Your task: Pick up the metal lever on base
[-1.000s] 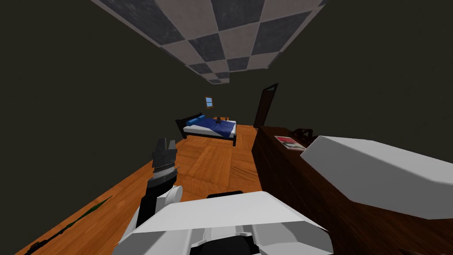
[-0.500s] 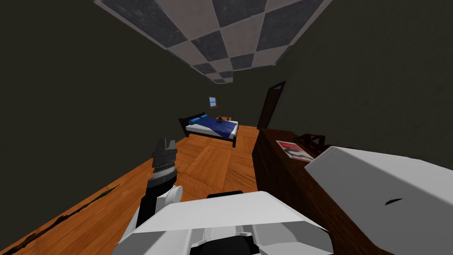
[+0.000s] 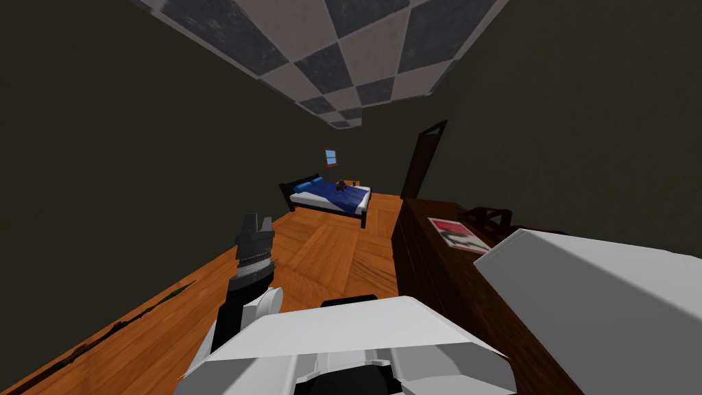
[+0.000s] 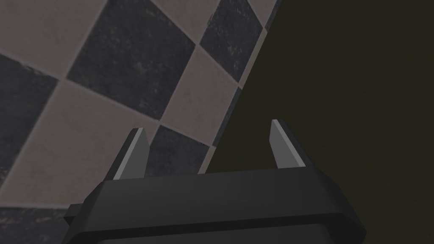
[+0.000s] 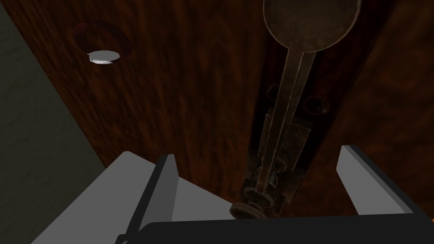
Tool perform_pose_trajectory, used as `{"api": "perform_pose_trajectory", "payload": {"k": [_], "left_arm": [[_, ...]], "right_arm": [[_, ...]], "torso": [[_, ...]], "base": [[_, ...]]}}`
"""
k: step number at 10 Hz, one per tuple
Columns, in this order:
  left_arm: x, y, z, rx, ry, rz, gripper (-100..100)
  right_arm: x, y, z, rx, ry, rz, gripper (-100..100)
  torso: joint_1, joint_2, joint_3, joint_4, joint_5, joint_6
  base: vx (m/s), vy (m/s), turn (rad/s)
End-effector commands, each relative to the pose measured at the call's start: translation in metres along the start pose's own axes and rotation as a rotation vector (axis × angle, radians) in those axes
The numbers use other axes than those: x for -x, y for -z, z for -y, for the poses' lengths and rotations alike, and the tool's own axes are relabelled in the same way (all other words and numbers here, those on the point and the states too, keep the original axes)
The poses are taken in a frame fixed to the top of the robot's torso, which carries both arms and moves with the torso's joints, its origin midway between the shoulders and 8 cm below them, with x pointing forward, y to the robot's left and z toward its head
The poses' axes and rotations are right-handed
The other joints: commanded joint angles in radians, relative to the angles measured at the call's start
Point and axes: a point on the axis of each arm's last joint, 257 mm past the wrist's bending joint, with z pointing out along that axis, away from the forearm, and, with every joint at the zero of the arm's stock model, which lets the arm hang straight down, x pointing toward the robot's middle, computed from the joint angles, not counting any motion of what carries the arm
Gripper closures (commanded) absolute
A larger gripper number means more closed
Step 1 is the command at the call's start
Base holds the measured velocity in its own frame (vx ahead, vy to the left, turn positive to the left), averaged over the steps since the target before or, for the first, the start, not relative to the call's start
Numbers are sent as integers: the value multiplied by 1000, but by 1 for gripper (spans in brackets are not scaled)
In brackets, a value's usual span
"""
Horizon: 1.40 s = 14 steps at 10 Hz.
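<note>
The metal lever [image 5: 289,101] is a thin dull arm ending in a round disc [image 5: 311,19], hinged on a long dark base [image 5: 315,127] that lies on a dark wooden top [image 5: 190,93]. My right gripper [image 5: 258,152] hangs open just over it, one finger on each side of the lever's hinge end, not touching. In the head view my right forearm [image 3: 596,302] reaches over the dark dresser [image 3: 439,281] and hides the lever. My left gripper [image 4: 206,126] is open and empty, raised to my left [image 3: 255,230].
A small round dish [image 5: 101,42] with a pale inside sits on the top beside the lever. A red and white magazine [image 3: 458,233] and a dark rack [image 3: 488,216] lie further along the dresser. A bed [image 3: 329,195] and a door [image 3: 421,161] stand far off across the wooden floor [image 3: 322,247].
The head camera has turned a little, so the dresser and magazine have shifted. My right forearm has moved lower and to the right over the dresser. The left arm holds still.
</note>
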Motion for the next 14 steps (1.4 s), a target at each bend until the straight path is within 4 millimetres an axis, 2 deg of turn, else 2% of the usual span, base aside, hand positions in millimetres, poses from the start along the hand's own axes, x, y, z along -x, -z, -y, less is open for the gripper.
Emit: {"api": "perform_pose_trajectory", "payload": {"k": [1, 3, 4, 8, 9, 10, 13, 14], "left_arm": [[0, 0, 0, 0, 0, 0, 0], [0, 0, 0, 0, 0, 0, 0], [0, 0, 0, 0, 0, 0, 0], [0, 0, 0, 0, 0, 0, 0], [0, 0, 0, 0, 0, 0, 0], [0, 0, 0, 0, 0, 0, 0], [0, 0, 0, 0, 0, 0, 0], [0, 0, 0, 0, 0, 0, 0]], "right_arm": [[-4, -9, -1, -1, -6, -1, -100], [-4, -11, -4, 0, -8, 1, -100], [-4, -12, -4, 0, -8, 0, 100], [-4, -12, -4, 0, -9, 0, 100], [-4, -12, -4, 0, -9, 0, 0], [-2, -5, -1, 0, -3, 0, 100], [4, 9, 1, 1, 7, 0, 100], [3, 6, 0, 1, 5, 0, 100]], "torso": [[0, 0, 0, 0, 0, 0], [0, 0, 0, 0, 0, 0], [1, 0, 0, 0, 0, 0], [1, -1, -1, 0, 1, 0], [1, -1, -1, -1, 1, 0], [2, -1, -1, -1, 1, 0], [4, -2, -2, -1, 3, 0], [5, -2, -2, -2, 3, 0]], "base": [[-9, -5, 34], [-4, -3, 14], [0, 0, 0], [0, 0, 0], [0, 0, 0], [6, 5, -35], [7, 9, -37], [0, 0, 0]]}}
